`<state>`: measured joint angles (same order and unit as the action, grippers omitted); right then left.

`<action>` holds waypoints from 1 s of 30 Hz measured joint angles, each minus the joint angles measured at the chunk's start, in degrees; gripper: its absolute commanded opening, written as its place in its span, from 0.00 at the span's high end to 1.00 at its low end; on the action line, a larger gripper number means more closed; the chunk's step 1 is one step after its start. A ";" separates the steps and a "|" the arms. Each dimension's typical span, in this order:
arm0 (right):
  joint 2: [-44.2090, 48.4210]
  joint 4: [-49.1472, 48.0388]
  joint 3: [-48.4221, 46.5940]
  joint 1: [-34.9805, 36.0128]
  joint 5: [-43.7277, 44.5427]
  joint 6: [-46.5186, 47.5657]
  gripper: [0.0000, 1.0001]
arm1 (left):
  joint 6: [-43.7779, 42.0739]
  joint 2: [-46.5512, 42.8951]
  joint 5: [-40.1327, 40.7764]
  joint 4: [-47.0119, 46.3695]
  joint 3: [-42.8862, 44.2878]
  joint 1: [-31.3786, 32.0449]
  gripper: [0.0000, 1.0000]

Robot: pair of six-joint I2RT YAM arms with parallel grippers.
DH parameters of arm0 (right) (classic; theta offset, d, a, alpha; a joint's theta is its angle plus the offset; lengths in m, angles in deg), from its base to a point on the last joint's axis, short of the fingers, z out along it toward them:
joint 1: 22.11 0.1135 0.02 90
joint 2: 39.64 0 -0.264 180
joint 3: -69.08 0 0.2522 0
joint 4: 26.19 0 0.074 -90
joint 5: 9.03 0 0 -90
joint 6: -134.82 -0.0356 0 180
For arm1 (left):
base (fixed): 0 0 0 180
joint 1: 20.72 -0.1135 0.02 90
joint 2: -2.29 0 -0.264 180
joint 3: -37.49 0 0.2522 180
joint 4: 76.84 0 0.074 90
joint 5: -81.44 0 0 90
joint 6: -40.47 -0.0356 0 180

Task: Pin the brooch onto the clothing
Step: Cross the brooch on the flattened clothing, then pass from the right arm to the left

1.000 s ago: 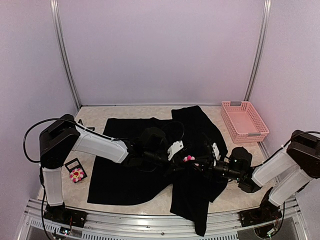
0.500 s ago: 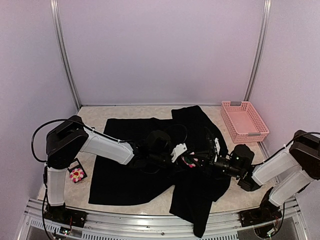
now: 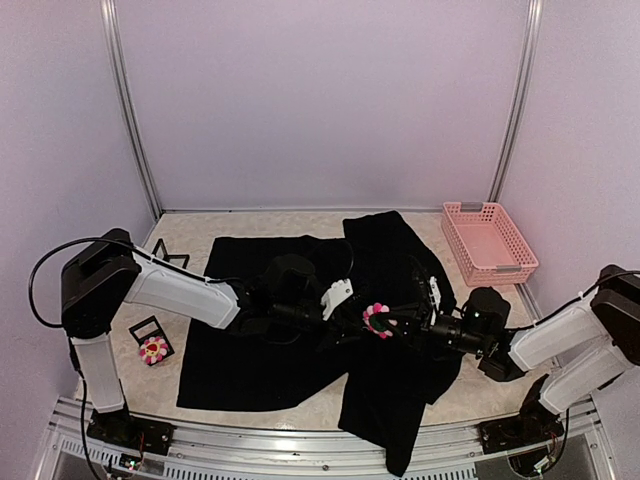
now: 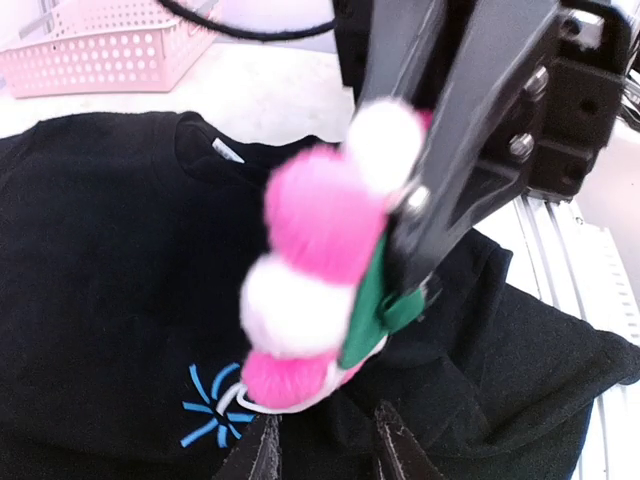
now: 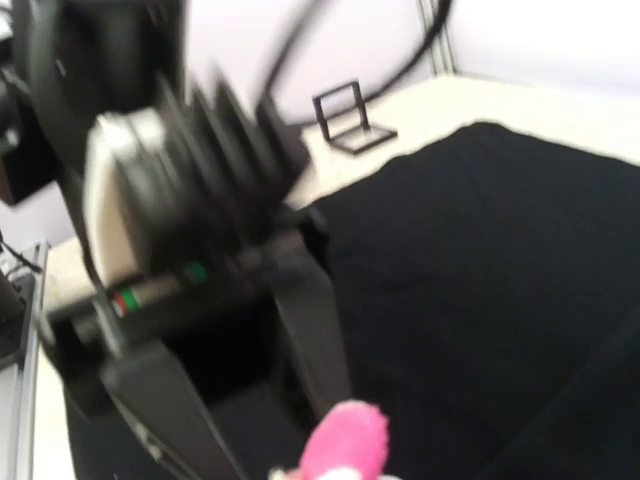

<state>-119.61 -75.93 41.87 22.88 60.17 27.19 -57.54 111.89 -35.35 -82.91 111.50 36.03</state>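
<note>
Directions are read on the top view, with 12 o'clock at the far wall.

1. Brooch (image 3: 377, 320): it sits near the middle of the bench (image 3: 300, 222), raised above the black shirt (image 3: 250, 350). I see pink and white petals and a green back. I cannot tell whether its lowest petal touches the cloth.
2. Right claw (image 3: 390, 326): it reaches in from 4 o'clock. It is clamped narrow on the brooch, and the left wrist view shows its 2 dark fingers pinching the green back.
3. Left claw (image 3: 352, 314): it reaches in from 8 o'clock and stops just beside the brooch, on the brooch's 9 o'clock side. Its 2 fingertips stand a narrow gap apart, low over the shirt. I see only black cloth in that gap and nothing gripped.
4. Shirt: it lies spread and rumpled across the middle of the bench, with 1 part hanging over the near edge at 6 o'clock. A blue mark (image 4: 215, 405) shows on the chest, just below the brooch in the left wrist view. A white tag (image 4: 228, 150) shows at the collar.
5. Other items: a pink basket (image 3: 490, 243) stands at 2 o'clock. A second flower (image 3: 153, 348) lies on a black card at 8 o'clock, well apart from the shirt work. A black wire stand (image 3: 170, 255) stands at 10 o'clock.
6. The right wrist view is blurred. It shows 1 pink petal at its bottom edge.
</note>
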 measured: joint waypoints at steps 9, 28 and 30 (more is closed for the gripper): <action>-2.45 3.80 -0.52 -1.44 0.57 -1.53 1.00 | -3.26 -0.20 0.28 -0.22 -0.20 0.50 0.66; -8.92 17.81 -6.75 -4.90 6.14 -3.13 1.00 | -10.49 9.16 8.55 6.67 8.11 2.54 0.72; -9.11 17.81 -6.75 -4.90 5.44 -3.39 1.00 | -10.45 9.62 9.31 7.30 8.70 2.56 0.80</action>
<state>-128.72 -58.12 35.12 17.98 65.62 23.80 -67.99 121.51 -26.03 -75.61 120.19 38.59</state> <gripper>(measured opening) 0.048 0.297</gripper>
